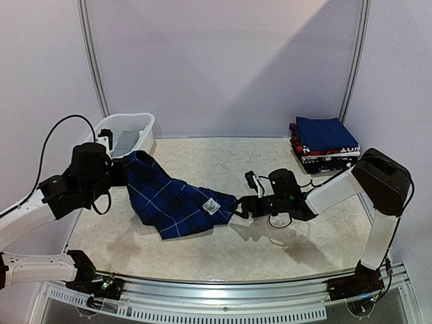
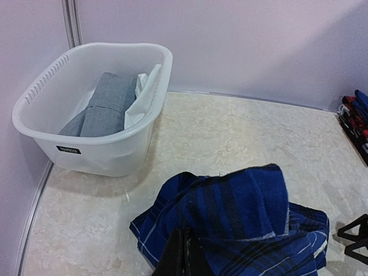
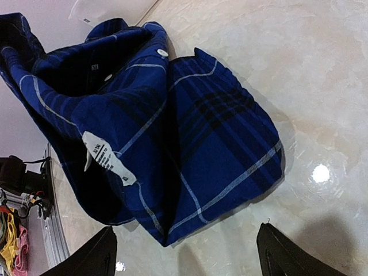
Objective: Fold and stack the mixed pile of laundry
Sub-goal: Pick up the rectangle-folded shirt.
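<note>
Right gripper (image 3: 185, 244): my jaws stand wide apart, low over the table (image 1: 270, 250), holding nothing; the near right edge of the plaid shirt (image 1: 172, 199) lies just ahead of them.
Left gripper (image 2: 181, 256): jaws closed, apparently pinching the shirt's bunched left end, though the cloth hides the tips.
Plaid shirt: dark blue, crumpled mid-table between my two arms, white label (image 3: 106, 158) showing.
Basket (image 2: 115, 155): far left; a grey garment (image 2: 106, 103) and a white cloth (image 2: 141, 100) lie inside.
Folded stack (image 1: 325, 143): far right.
</note>
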You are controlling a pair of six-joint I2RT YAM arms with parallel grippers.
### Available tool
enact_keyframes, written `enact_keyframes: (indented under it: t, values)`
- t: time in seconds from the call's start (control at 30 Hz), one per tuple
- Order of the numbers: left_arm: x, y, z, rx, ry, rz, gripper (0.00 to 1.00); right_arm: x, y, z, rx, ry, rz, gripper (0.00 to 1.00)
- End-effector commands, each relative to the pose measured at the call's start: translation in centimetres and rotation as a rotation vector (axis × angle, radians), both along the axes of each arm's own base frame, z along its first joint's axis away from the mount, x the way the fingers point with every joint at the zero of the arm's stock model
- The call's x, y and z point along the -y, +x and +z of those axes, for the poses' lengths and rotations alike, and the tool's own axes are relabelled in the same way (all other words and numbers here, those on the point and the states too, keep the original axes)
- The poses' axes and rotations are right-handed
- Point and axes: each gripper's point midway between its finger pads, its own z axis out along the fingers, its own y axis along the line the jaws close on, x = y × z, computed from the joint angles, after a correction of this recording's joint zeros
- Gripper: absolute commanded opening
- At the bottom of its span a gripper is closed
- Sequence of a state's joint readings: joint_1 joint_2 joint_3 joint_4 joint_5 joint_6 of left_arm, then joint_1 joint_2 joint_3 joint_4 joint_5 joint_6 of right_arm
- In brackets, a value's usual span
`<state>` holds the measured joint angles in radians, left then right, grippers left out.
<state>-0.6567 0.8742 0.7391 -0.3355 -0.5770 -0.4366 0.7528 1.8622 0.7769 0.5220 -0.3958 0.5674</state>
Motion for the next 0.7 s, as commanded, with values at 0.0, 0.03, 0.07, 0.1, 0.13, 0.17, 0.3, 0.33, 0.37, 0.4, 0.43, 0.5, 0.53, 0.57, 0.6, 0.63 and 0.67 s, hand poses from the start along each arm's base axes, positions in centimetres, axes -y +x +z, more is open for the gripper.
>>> enact_keyframes:
  t: [0.0, 0.03, 0.07, 0.1, 0.13, 0.17, 0.3, 0.33, 0.37, 0.4, 0.43, 0.5, 0.53, 0.57, 0.6, 0.63, 0.67]
  values:
    - [-1.1, -0.5, 0.7, 0.011, 0.031, 0.034, 0.00, -1.8, -1.1, -0.8, 0.017, -0.025, 0.108, 0.85]
    - [-1.3, -0.5, 0.7, 0.011, 0.031, 0.036, 0.00, -2.1, -1.0, -0.9, 0.024, -0.032, 0.117, 0.85]
    - [-1.4, -0.6, 0.7, 0.011, 0.032, 0.039, 0.00, -2.3, -0.9, -0.8, 0.038, -0.042, 0.127, 0.85]
    - [-1.5, -0.7, 0.6, 0.012, 0.032, 0.042, 0.00, -2.4, -0.7, -0.9, 0.042, -0.051, 0.128, 0.85]
    - [-1.7, -0.8, 0.6, 0.012, 0.034, 0.046, 0.00, -2.6, -0.5, -0.8, 0.051, -0.057, 0.129, 0.85]
    - [-1.9, -1.0, 0.6, 0.013, 0.034, 0.051, 0.00, -2.7, -0.3, -0.6, 0.064, -0.061, 0.134, 0.85]
    - [-2.5, -1.5, 0.9, 0.022, 0.028, 0.062, 0.00, -3.0, 0.2, 0.2, 0.114, -0.078, 0.143, 0.85]
    - [-2.6, -1.7, 1.0, 0.024, 0.027, 0.062, 0.00, -3.0, 0.4, 0.1, 0.126, -0.088, 0.144, 0.86]
    - [-2.7, -1.8, 1.1, 0.027, 0.025, 0.064, 0.00, -3.1, 0.5, 0.1, 0.134, -0.098, 0.146, 0.85]
    - [-2.8, -1.9, 1.1, 0.027, 0.025, 0.065, 0.00, -3.3, 0.6, 0.1, 0.148, -0.112, 0.150, 0.86]
    - [-2.9, -2.0, 1.1, 0.027, 0.025, 0.066, 0.00, -3.5, 0.7, 0.0, 0.159, -0.122, 0.156, 0.86]
    - [-3.0, -2.1, 1.0, 0.024, 0.029, 0.066, 0.00, -3.9, 0.7, -0.2, 0.181, -0.145, 0.168, 0.86]
    - [-3.1, -2.2, 0.9, 0.022, 0.031, 0.067, 0.00, -4.1, 0.7, -0.5, 0.189, -0.158, 0.172, 0.85]
    - [-3.1, -2.2, 0.9, 0.022, 0.031, 0.069, 0.00, -4.2, 0.8, -0.6, 0.195, -0.168, 0.174, 0.85]
    - [-3.2, -2.3, 0.9, 0.021, 0.032, 0.071, 0.00, -4.3, 1.0, -0.9, 0.201, -0.181, 0.174, 0.85]
    - [-3.3, -2.3, 0.9, 0.021, 0.033, 0.072, 0.00, -4.4, 1.1, -1.2, 0.200, -0.197, 0.171, 0.84]
    - [-3.3, -2.4, 0.9, 0.022, 0.033, 0.074, 0.00, -4.4, 1.3, -1.6, 0.199, -0.214, 0.166, 0.83]
